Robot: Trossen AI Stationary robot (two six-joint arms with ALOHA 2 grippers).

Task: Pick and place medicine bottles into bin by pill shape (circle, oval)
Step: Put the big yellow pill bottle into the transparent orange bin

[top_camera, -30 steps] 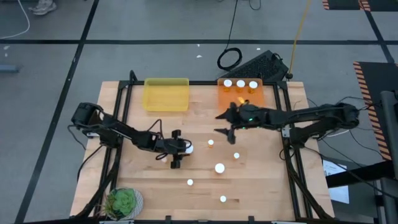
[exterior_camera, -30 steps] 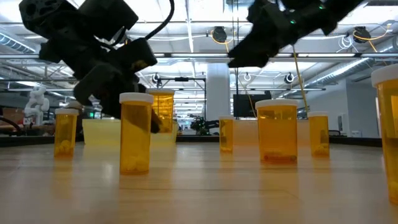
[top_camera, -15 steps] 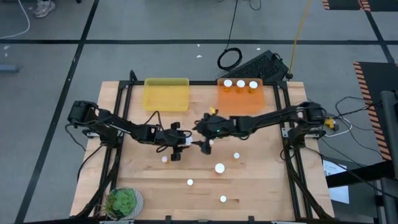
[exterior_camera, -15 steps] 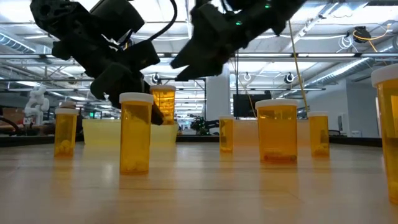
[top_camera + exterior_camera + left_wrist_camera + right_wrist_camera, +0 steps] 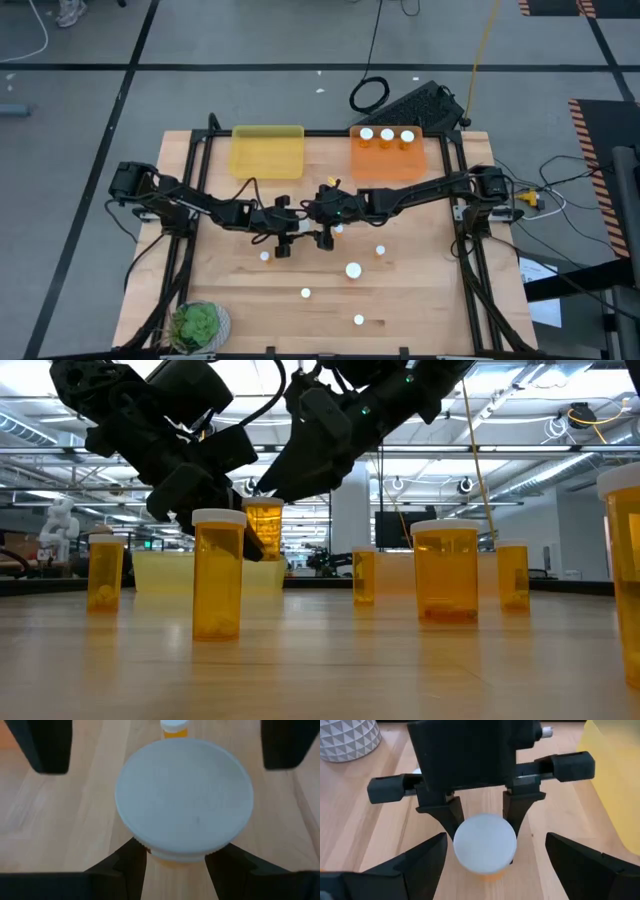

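- Left gripper [image 5: 296,231] sits near the middle of the table [image 5: 220,290], jaws closed on a medicine bottle [image 5: 485,844] just under its white cap; in the low view this bottle hangs above the wood, not touching it.
- Right gripper [image 5: 322,228] has reached across to meet it; its jaws are spread wide on either side of the same bottle, not touching it.
- Loose bottles standing on the table, counted from the high view: six – one [image 5: 264,256] just beside the left gripper, two [image 5: 380,250], one with a larger cap [image 5: 353,270], one [image 5: 305,293] and one [image 5: 358,320] nearest the front edge.
- Orange bin [image 5: 384,164] at the far edge holds three bottles in a row [image 5: 386,134].
- Yellow bin [image 5: 267,152] beside it: one, no bottles seen in it.
- One potted plant [image 5: 196,324] at the table's front left corner.
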